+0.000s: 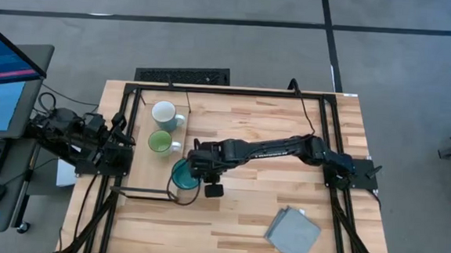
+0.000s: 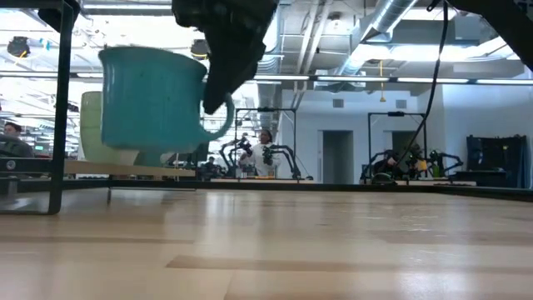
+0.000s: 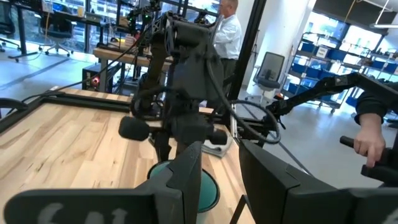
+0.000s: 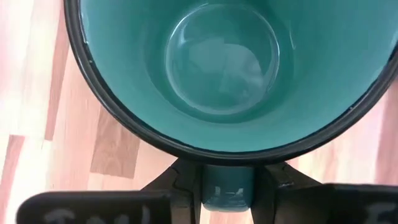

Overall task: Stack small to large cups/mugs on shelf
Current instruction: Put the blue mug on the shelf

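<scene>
A teal-blue mug (image 1: 182, 173) hangs above the table beside the near end of the shelf (image 1: 142, 129), with my right gripper (image 1: 198, 170) shut on its handle. In the low view the teal mug (image 2: 152, 98) floats upright above the shelf board (image 2: 125, 169). A white mug (image 1: 164, 113) and a small light-green mug (image 1: 160, 143) stand on their bases on the shelf. My left gripper (image 3: 221, 180) waits open and level at the table's left edge, beyond the shelf. My right gripper pinches the teal mug's handle (image 4: 227, 186) between its two fingers (image 4: 180, 186). It comes from above, slanting down from the table's right side. The mug is lifted clear of the table and shelf, mouth up, hanging beside and below the fingers.
A folded grey cloth (image 1: 292, 234) lies near the table's near right corner. A thin black frame (image 1: 139, 190) edges the shelf, and one upright post (image 2: 60, 108) stands by it. The planked tabletop between mug and cloth is bare wood.
</scene>
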Controlling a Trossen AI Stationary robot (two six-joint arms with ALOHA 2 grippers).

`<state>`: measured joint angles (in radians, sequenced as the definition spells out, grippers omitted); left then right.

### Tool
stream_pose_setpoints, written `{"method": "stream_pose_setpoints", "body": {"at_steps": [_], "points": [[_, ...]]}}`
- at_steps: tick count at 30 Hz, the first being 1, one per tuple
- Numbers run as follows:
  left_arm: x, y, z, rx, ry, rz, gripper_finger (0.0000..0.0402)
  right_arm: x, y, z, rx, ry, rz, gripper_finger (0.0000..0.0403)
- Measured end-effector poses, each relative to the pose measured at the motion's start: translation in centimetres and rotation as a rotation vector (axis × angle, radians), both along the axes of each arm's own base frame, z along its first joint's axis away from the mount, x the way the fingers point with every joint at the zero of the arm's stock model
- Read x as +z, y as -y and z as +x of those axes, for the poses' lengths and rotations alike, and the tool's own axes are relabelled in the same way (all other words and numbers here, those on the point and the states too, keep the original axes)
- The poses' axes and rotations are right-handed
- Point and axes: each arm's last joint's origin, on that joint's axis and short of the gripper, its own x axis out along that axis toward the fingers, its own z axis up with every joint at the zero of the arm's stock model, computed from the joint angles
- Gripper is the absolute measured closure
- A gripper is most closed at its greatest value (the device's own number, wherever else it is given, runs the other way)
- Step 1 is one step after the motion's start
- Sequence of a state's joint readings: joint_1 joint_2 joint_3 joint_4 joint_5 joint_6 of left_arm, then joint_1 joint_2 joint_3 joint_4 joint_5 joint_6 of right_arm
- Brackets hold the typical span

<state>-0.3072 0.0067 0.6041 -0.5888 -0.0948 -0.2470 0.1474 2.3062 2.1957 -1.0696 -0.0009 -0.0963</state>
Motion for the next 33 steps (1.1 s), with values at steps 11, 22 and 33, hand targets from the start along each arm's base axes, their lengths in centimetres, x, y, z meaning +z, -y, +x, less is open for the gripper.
{"method": "stream_pose_setpoints", "body": {"at_steps": [11,22,33], "points": [[0.0,0.0,0.0,0.0,0.0,0.0,0.0304,1.5,0.9,0.9,-0.092,0.095,0.047,0.03],[0.0,0.0,0.0,0.0,-0.004,0.001,0.0304,1.5,1.0,1.0,-0.079,0.107,0.063,0.03],[0.0,0.0,0.0,0.0,-0.004,0.001,0.0304,1.6,1.4,1.5,-0.052,0.143,0.08,0.03]]}}
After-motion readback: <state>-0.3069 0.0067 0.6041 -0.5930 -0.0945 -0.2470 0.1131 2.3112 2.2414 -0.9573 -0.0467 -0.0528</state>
